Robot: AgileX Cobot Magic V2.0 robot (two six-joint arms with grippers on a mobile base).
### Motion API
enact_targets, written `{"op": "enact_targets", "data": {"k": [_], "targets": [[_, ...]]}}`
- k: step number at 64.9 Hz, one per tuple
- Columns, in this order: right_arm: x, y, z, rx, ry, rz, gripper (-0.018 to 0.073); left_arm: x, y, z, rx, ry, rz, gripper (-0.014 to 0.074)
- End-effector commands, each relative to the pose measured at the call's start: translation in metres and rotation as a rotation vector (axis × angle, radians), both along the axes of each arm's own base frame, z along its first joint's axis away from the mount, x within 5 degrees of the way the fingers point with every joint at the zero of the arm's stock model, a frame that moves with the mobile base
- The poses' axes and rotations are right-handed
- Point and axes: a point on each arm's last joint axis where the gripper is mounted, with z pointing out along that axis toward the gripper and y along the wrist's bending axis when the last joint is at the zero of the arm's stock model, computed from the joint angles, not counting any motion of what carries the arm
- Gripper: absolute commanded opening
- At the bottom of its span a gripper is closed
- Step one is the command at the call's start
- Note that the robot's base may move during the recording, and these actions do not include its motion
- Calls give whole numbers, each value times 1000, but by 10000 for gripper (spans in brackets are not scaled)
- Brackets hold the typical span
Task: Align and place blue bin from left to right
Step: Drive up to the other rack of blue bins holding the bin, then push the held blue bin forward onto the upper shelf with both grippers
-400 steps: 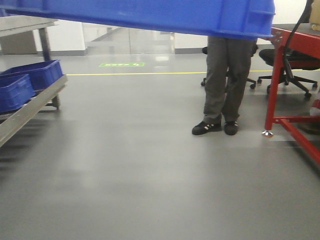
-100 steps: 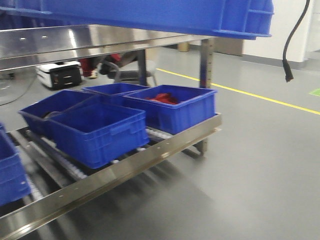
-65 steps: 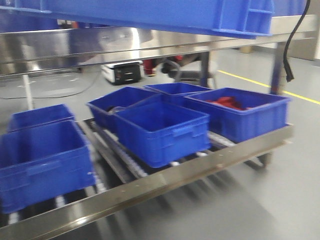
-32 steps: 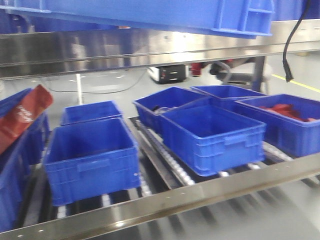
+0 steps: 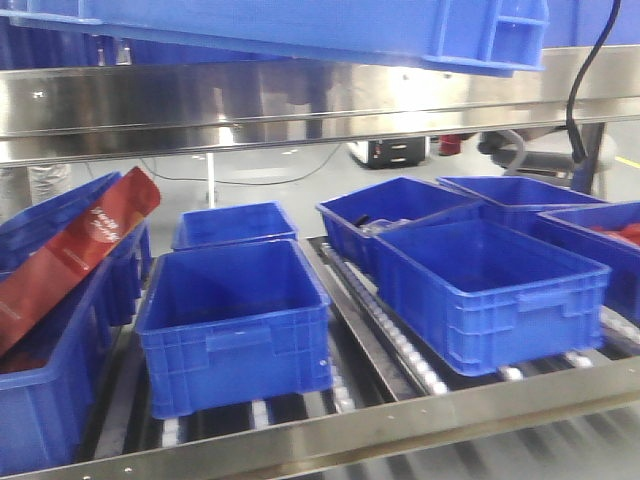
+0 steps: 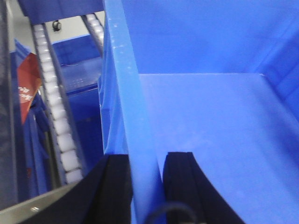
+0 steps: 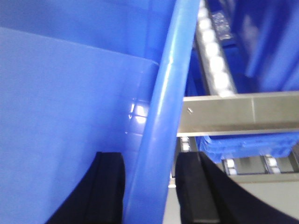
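Observation:
The blue bin [image 5: 300,25] hangs in the air across the top of the front view, where only its underside and a ribbed corner show. In the left wrist view my left gripper [image 6: 147,156] is shut on the bin's left wall rim [image 6: 126,93], one black finger on each side. The bin's empty floor [image 6: 210,116] lies to the right of it. In the right wrist view my right gripper [image 7: 149,156] is shut on the opposite rim [image 7: 173,70], with the bin's inside [image 7: 70,93] to its left.
A steel rack stands straight ahead: upper shelf edge [image 5: 300,100], front rail [image 5: 400,425] and roller lanes [image 5: 400,345]. Smaller blue tubs [image 5: 235,325] [image 5: 490,290] sit on the rollers. A red package [image 5: 80,250] leans in the left tub. A black cable [image 5: 585,80] hangs at right.
The view has swung from open floor and a standing person to the rack. The tubs have slid rightwards across the frame. The held bin keeps its place at the top.

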Motion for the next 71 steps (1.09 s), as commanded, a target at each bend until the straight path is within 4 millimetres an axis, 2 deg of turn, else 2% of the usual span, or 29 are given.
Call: {"op": "enact_targets", "data": {"k": [1,71], "targets": [[0,5,16,65,-113,-4,-68,-16,-10,25,-86,-108,-75,-111],[0,5,16,65,-113,-4,-68,-16,-10,25,-86,-108,-75,-111]]}}
